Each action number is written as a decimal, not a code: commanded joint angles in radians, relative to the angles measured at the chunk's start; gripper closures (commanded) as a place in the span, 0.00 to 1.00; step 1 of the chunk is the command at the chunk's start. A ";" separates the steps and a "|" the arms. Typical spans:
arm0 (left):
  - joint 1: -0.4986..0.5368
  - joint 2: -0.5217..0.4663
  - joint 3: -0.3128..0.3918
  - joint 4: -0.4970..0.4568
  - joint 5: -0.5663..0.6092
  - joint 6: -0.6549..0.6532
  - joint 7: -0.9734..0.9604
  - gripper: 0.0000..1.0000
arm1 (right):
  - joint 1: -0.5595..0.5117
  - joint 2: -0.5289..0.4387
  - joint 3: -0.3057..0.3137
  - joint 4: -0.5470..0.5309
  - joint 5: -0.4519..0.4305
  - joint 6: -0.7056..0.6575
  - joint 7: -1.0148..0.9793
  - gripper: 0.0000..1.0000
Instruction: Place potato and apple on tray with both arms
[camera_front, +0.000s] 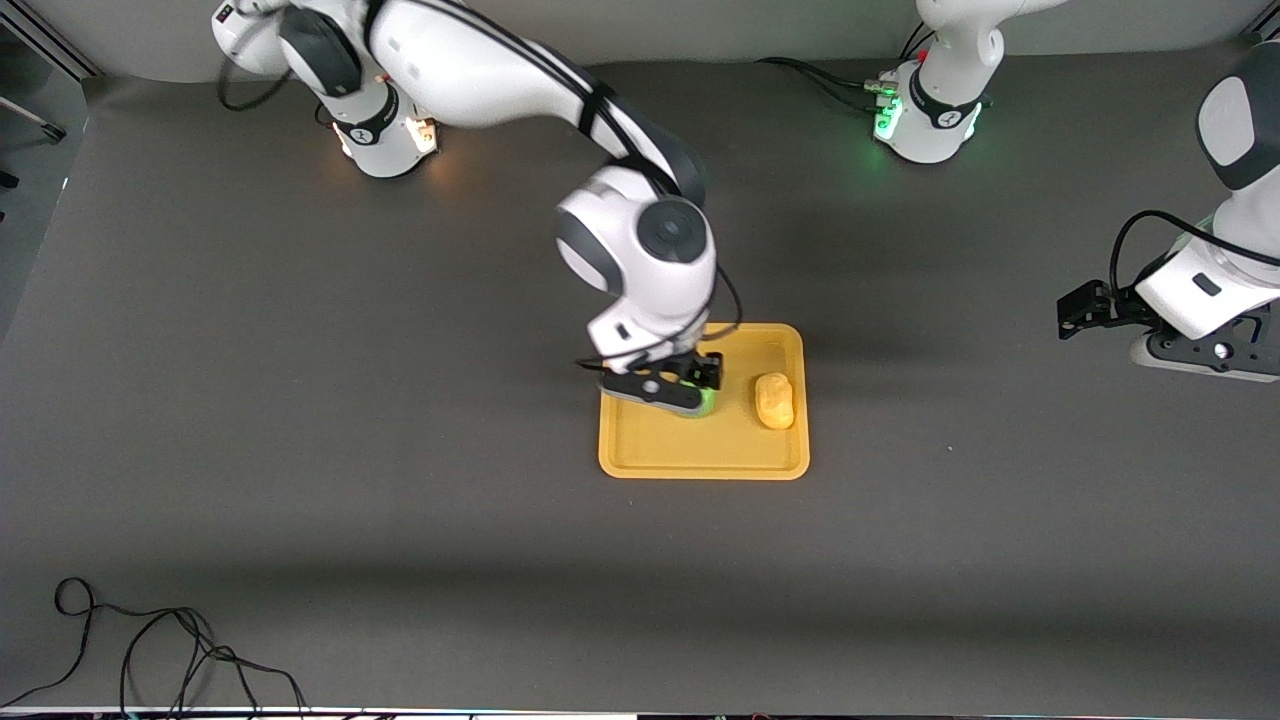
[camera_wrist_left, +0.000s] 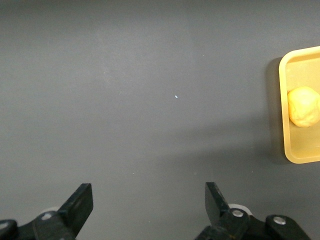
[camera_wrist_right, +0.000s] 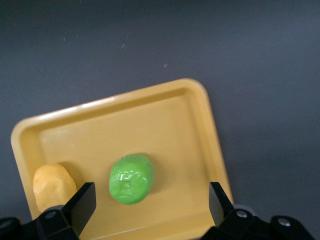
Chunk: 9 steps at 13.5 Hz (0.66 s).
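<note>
The yellow-orange tray (camera_front: 700, 470) lies mid-table. The potato (camera_front: 775, 400) lies on it at the side toward the left arm's end. The green apple (camera_front: 708, 403) lies on the tray beside the potato, mostly covered by my right gripper (camera_front: 665, 392). In the right wrist view, the right gripper (camera_wrist_right: 151, 192) is open well above the apple (camera_wrist_right: 131, 178), its fingers wide apart and clear of it, with the potato (camera_wrist_right: 52, 185) and tray (camera_wrist_right: 150, 120) below. My left gripper (camera_front: 1195, 360) waits open over bare table (camera_wrist_left: 148, 192). Its view catches the tray (camera_wrist_left: 282, 100) and potato (camera_wrist_left: 304, 106).
A loose black cable (camera_front: 150, 640) lies near the table's front edge at the right arm's end. The two arm bases (camera_front: 385, 130) (camera_front: 930, 120) stand along the back of the dark table.
</note>
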 joint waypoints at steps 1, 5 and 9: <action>-0.010 -0.030 0.005 -0.024 0.011 0.015 -0.017 0.00 | -0.064 -0.129 0.003 -0.085 0.019 -0.102 -0.138 0.00; -0.013 -0.030 0.005 -0.024 0.011 0.021 -0.017 0.00 | -0.212 -0.327 -0.012 -0.282 0.018 -0.132 -0.424 0.00; -0.013 -0.028 0.005 -0.024 0.009 0.021 -0.017 0.00 | -0.400 -0.520 -0.018 -0.494 0.022 -0.121 -0.703 0.00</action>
